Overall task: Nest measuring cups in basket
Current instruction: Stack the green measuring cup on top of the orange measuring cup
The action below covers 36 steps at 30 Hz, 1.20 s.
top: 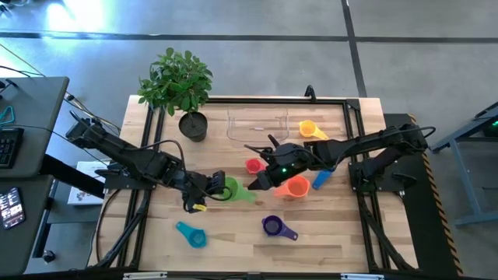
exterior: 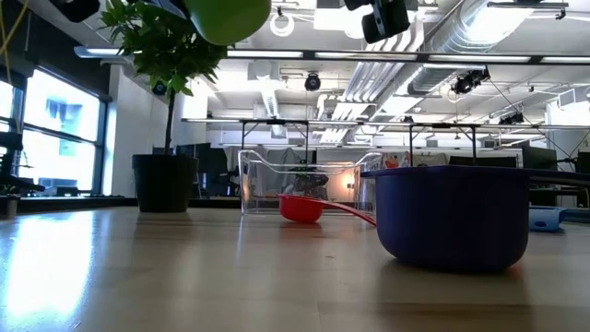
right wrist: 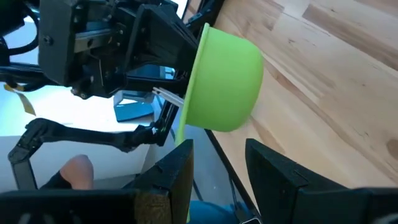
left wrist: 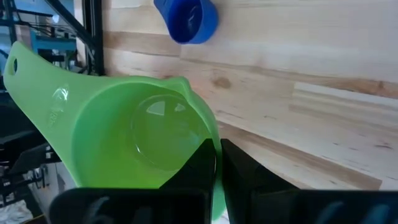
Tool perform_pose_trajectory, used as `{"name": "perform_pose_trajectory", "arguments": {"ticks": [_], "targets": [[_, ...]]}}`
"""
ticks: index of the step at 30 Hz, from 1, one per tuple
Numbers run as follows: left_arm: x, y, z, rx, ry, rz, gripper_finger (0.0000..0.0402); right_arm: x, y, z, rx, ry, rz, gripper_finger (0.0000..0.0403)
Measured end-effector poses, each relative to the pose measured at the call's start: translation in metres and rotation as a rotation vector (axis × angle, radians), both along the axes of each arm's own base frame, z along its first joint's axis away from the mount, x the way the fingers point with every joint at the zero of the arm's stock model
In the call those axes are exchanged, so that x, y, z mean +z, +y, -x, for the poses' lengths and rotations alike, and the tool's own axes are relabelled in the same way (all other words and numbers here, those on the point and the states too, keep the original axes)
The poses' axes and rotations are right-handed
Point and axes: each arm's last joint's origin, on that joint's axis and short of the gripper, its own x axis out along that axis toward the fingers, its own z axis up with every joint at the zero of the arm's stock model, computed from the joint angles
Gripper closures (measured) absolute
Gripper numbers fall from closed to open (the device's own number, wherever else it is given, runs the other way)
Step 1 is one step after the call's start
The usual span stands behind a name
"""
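Observation:
My left gripper (top: 216, 187) is shut on the green measuring cup (top: 230, 190), which hangs in the air left of the table's middle and shows at the top of the low view (exterior: 230, 18). My right gripper (top: 257, 183) is open just right of that cup, its fingers (right wrist: 180, 168) short of the bowl (right wrist: 225, 81); I see no touch. On the wood lie the red (top: 253, 166), orange (top: 295, 187), blue (top: 320, 180), yellow (top: 307, 129), purple (top: 272, 225) and teal (top: 191, 234) cups. The clear basket (top: 257, 126) stands near the far edge. My left gripper pinches the green cup's rim (left wrist: 215, 144) on the side away from the handle (left wrist: 25, 68), one finger (left wrist: 198, 171) inside the bowl and one (left wrist: 249, 183) outside. It comes slanting down from the table's left. The cup is lifted clear and tipped, mouth toward the left arm.
A potted plant (top: 192, 124) stands at the far left, beside the basket. A dark frame (top: 354, 132) runs around the tabletop. The purple cup (exterior: 452, 217) sits close to the low camera, the red one (exterior: 301, 208) in front of the basket (exterior: 304, 180).

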Motion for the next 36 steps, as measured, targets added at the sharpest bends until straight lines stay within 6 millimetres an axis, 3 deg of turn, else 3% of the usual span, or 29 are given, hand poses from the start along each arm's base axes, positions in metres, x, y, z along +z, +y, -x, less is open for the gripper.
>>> {"name": "perform_pose_trajectory", "arguments": {"ticks": [17,36], "targets": [[0.0,0.0,0.0,-0.003,0.001,0.0,0.0394,0.008,-0.006,-0.004,-0.001,-0.079,-0.021,0.0265],[0.0,0.022,-0.009,0.013,-0.007,-0.063,0.0394,0.002,-0.005,-0.001,0.026,-0.012,-0.014,0.0272]]}}
